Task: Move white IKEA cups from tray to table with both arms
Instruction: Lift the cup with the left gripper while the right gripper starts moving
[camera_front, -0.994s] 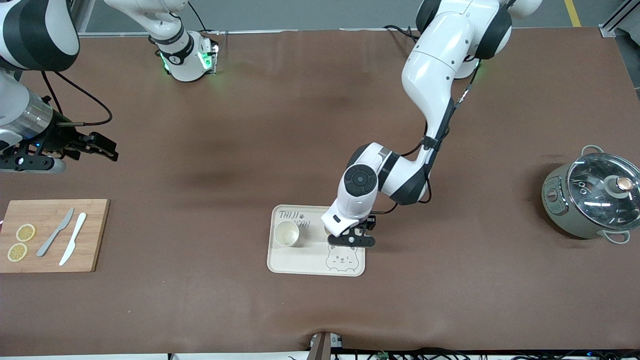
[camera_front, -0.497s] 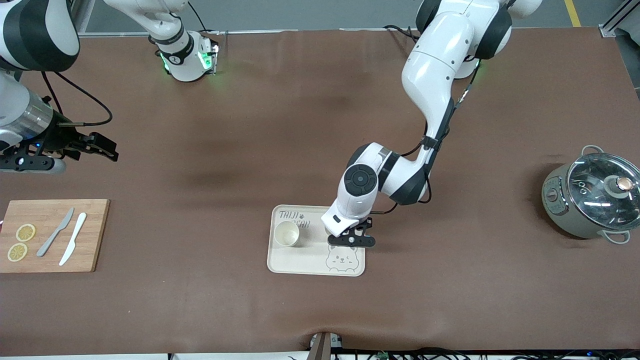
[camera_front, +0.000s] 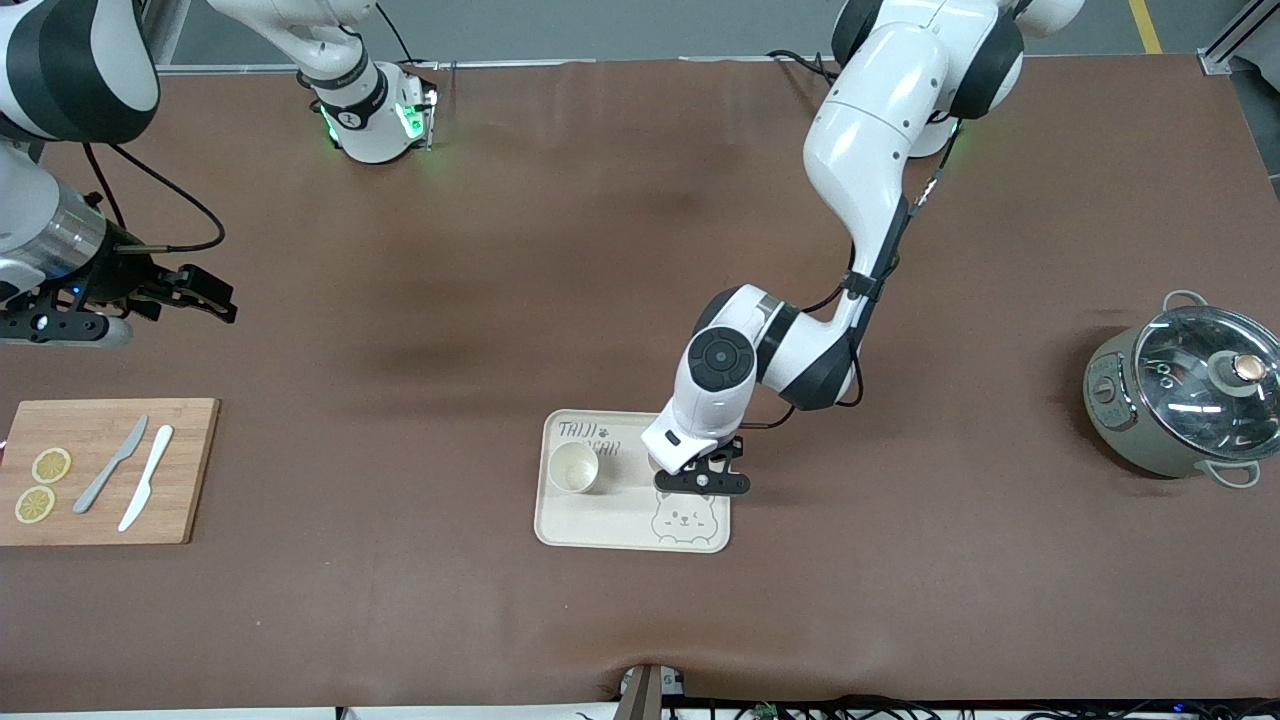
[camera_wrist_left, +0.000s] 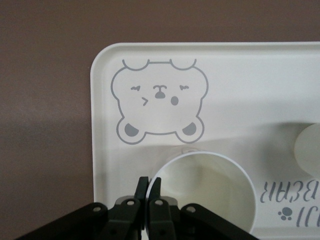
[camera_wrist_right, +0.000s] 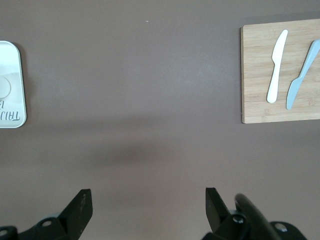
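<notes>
My left gripper (camera_front: 693, 472) is over the cream bear tray (camera_front: 620, 522), at the end toward the left arm. In the left wrist view its jaws (camera_wrist_left: 149, 181) are shut on the rim of a white IKEA cup (camera_wrist_left: 210, 192), which is upright over the tray (camera_wrist_left: 240, 85) beside the bear drawing. In the front view the wrist hides this cup. The second white cup (camera_front: 573, 467) stands on the tray toward the right arm's end and shows at the edge of the left wrist view (camera_wrist_left: 310, 150). My right gripper (camera_front: 205, 292) waits, open and empty (camera_wrist_right: 147, 207), over bare table.
A wooden cutting board (camera_front: 180, 470) with two knives and lemon slices lies at the right arm's end; it also shows in the right wrist view (camera_wrist_right: 255, 75). A grey-green pot with a glass lid (camera_front: 1185, 400) stands at the left arm's end.
My left gripper has shifted very slightly over the tray and closed on the cup's rim. The right arm has not moved.
</notes>
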